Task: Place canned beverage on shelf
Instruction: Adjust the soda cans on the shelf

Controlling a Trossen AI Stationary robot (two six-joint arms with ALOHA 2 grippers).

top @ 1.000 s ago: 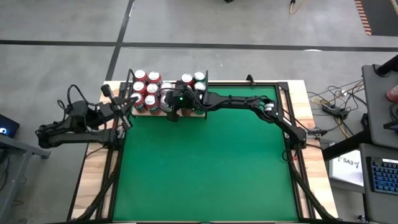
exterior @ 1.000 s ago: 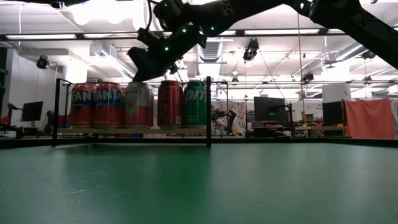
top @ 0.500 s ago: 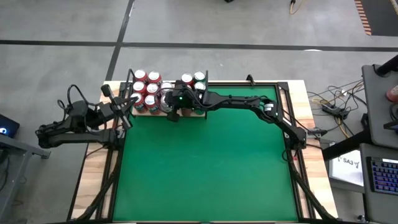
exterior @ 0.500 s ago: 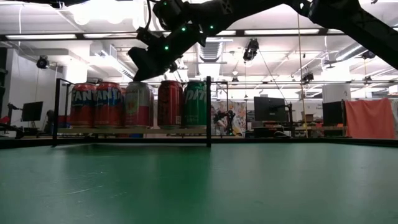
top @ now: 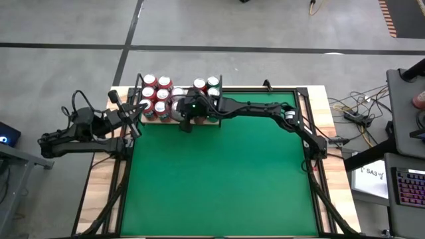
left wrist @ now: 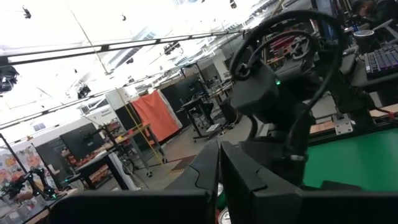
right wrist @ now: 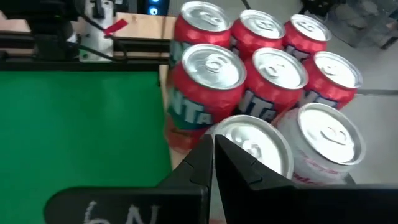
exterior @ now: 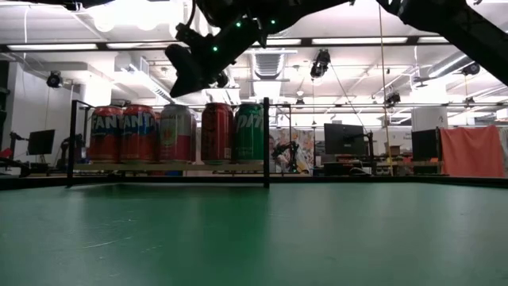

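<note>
Several cans stand upright and packed close on the shelf at the table's far edge, red ones to the left arm's side, a green one and a darker red one toward the middle; the pale can nearest the right gripper sits at the front of the cluster, touching its neighbours. A filled can should feel fairly heavy and stiff, with smooth, slippery painted walls that dent under a hard pinch (an empty one would crumple sooner); the sensible hold is across the mid-body from the sides, since the rim and pull tab give poor purchase. The right gripper hangs just above that front can with its fingers pressed together and nothing between them. The left gripper waits beside the shelf's left end, likewise closed and empty. Tight packing leaves little finger room between cans, so a nudge could topple a neighbour.
</note>
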